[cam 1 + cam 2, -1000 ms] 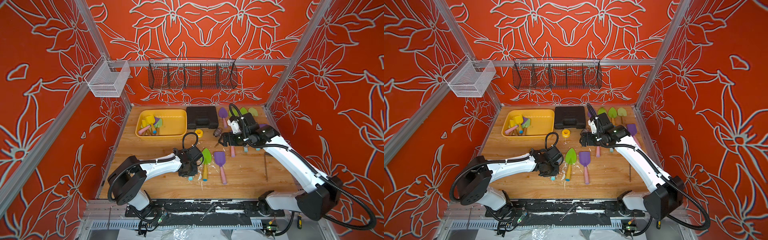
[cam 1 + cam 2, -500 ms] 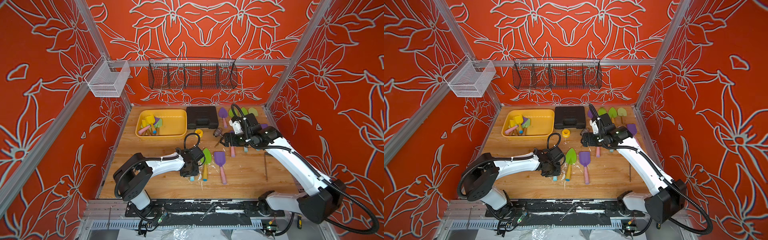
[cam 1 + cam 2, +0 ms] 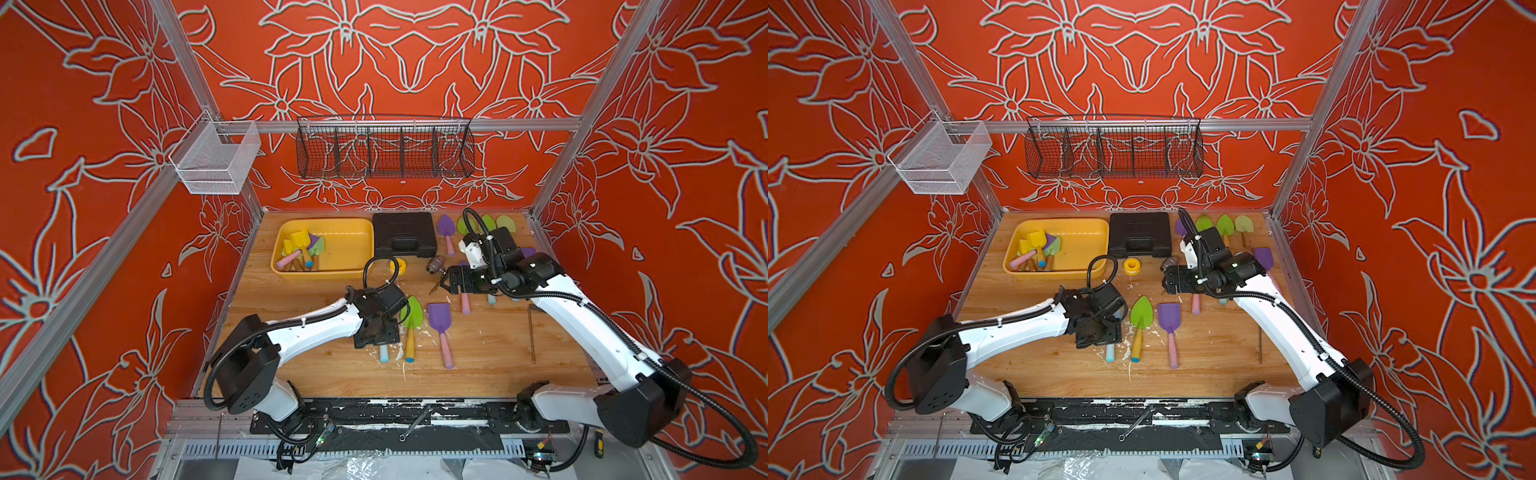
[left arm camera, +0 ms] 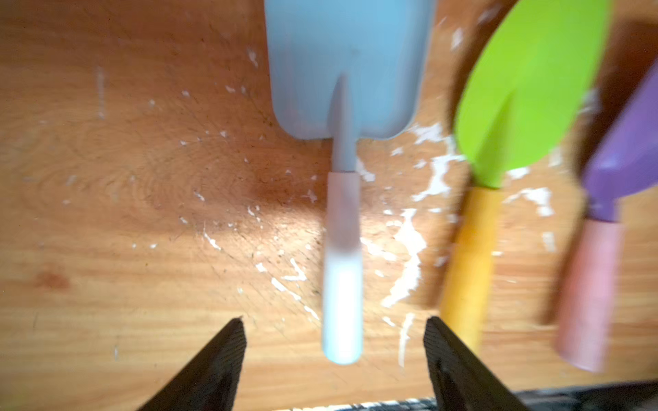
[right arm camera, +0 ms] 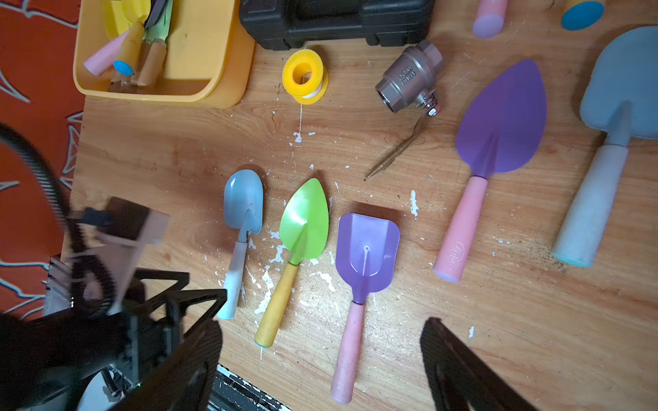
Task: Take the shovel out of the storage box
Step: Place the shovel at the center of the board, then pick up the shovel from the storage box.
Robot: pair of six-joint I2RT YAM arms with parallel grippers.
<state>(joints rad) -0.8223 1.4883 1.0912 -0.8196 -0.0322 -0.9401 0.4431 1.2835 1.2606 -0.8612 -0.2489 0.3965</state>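
Our left gripper [image 4: 334, 320] hangs low over the table with its jaws spread and nothing clamped. The blue shovel [image 4: 343, 199] lies flat on the wood, and its pale handle end reaches between the two fingers without touching either. We take the back wall in the top views as twelve o'clock. The green shovel [image 4: 527, 92] lies just beside the blue one at three o'clock, and the purple shovel [image 4: 626, 149] is next beyond it. All three point their blades toward twelve. At eleven o'clock from this gripper sits the storage box [image 3: 349, 253], a yellow tub with several more shovels [image 3: 301, 249] heaped at its nine o'clock end. The black tool case [image 3: 405, 235] stands just beside the box at its three o'clock. Our right gripper [image 5: 322, 325], at two o'clock from the left one, hovers above the table, wide open and empty.
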